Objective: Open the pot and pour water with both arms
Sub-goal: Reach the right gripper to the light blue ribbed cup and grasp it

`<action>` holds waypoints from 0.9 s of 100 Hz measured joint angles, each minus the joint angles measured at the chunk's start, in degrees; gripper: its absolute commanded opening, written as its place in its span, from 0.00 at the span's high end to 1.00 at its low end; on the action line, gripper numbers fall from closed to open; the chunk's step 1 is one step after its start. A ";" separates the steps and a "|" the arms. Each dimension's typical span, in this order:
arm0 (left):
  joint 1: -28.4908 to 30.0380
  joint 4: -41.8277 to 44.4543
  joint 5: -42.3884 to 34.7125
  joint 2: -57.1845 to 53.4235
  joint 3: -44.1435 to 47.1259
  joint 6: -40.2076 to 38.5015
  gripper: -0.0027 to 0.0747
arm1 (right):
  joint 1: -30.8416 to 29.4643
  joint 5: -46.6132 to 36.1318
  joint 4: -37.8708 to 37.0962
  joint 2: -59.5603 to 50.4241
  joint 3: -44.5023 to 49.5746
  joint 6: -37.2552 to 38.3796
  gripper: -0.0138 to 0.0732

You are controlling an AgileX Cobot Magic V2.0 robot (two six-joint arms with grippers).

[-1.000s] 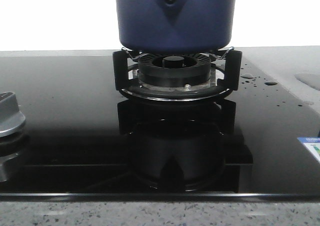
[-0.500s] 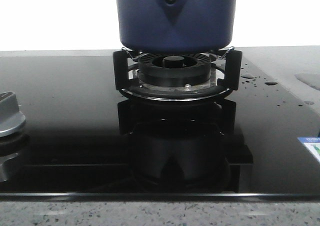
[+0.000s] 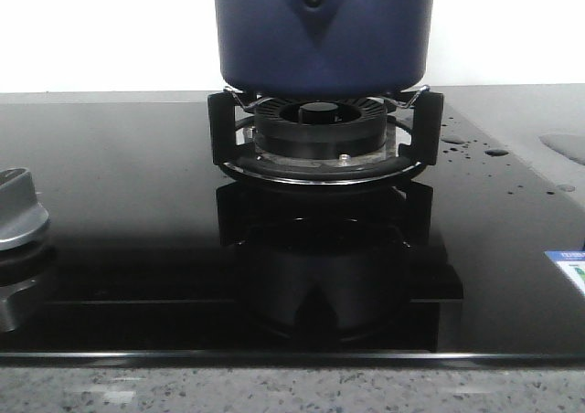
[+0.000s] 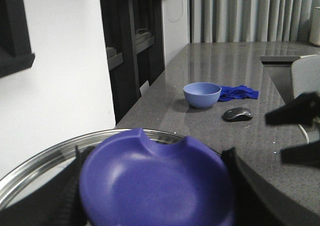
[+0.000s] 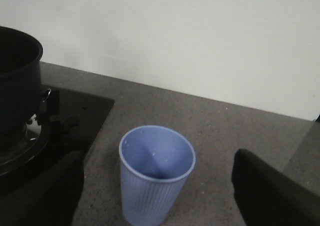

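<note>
One pot (image 3: 322, 38) stands upright on the black pan support (image 3: 324, 134) of the single burner (image 3: 320, 125) in the front view, its triangular handle mount with one round rivet facing the camera; the support rests on one glossy black hob (image 3: 137, 212) set into a speckled grey bench (image 3: 274, 390); water (image 3: 496, 152) lies as several small drops and two little puddles on the hob right of the burner, apart from the pot; one silver knob (image 3: 18, 212) sits at the hob's left edge; one label (image 3: 567, 271) shows at its right edge

In the left wrist view the left gripper (image 4: 155, 191) has its jaws pinching one round blue knob (image 4: 157, 181), which sits on one lid with a shiny steel rim (image 4: 40, 161); beyond it on the grey bench are one blue bowl (image 4: 202, 94), one crumpled blue cloth (image 4: 239, 92) just beside the bowl, and one dark mouse (image 4: 237, 114) near both

In the right wrist view the right gripper (image 5: 157, 196) has its jaws spread wide on either side of one ribbed pale blue cup (image 5: 156, 173), which stands upright on the bench beside the hob; neither jaw touches it; the pot shows once more at the edge, dark, on the burner
</note>
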 measured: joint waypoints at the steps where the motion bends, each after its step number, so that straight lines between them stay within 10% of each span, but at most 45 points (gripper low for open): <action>1: 0.00 0.00 0.12 -0.11 0.00 0.00 0.64 | 0.00 -0.19 -0.14 0.00 0.31 0.34 0.21; 90: 0.00 0.86 0.90 -1.26 -0.05 -0.10 0.64 | -13.27 -24.36 -0.92 13.09 13.55 9.92 0.21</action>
